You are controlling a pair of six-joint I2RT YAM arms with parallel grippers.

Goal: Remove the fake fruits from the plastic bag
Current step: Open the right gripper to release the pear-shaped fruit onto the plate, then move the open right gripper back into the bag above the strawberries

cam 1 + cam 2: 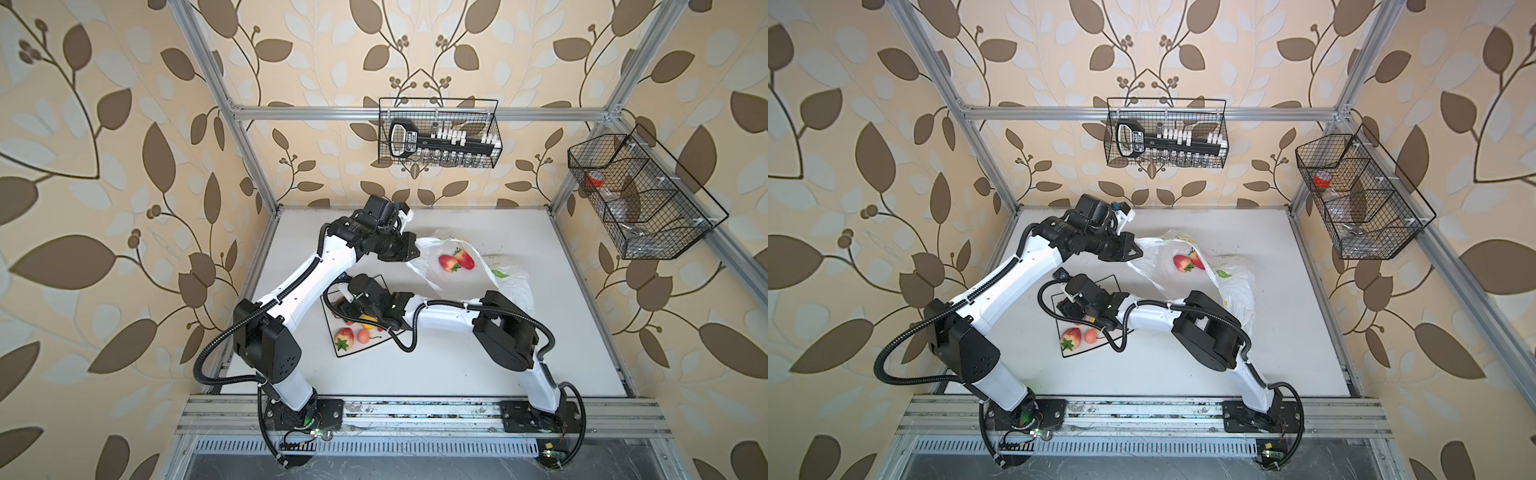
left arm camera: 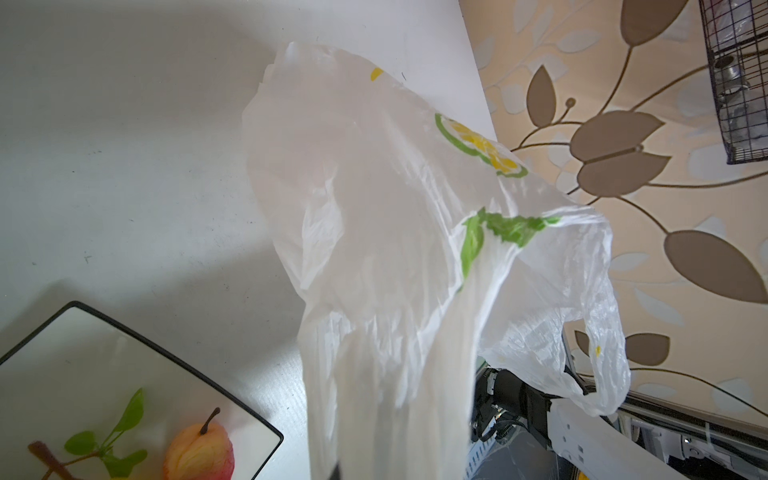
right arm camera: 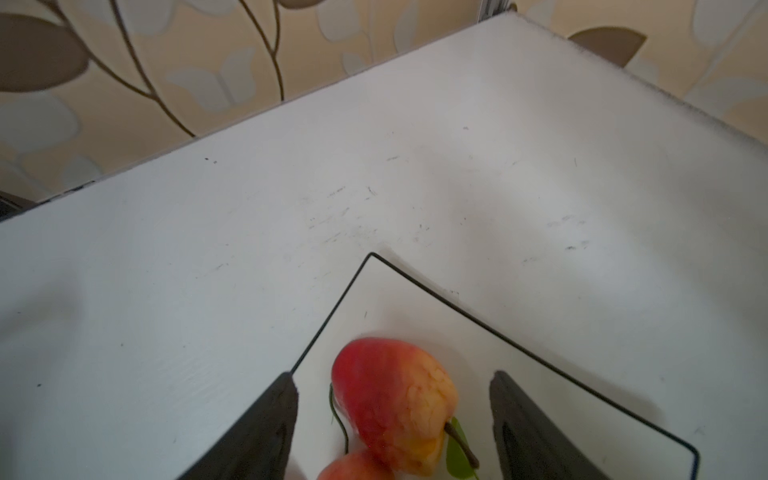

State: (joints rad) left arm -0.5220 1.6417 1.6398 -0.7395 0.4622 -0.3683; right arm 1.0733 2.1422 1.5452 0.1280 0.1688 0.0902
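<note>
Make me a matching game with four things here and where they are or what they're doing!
Things:
1. plastic bag
2. pear
3. two strawberries side by side
4. right gripper

States:
A. open above the plate
B. inside the bag
C. lying on the plate
D. gripped and held up by the left gripper

Pairs: 1-D, 2-C, 3-B, 4-A.

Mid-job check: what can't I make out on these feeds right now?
The left gripper: the plastic bag covers its jaws in the left wrist view.
The plate: the right gripper and right arm cover its middle in both top views, so the fruit count is unsure.
The bag's near folds: the right arm hides them; fruit beyond the two strawberries cannot be ruled out.
</note>
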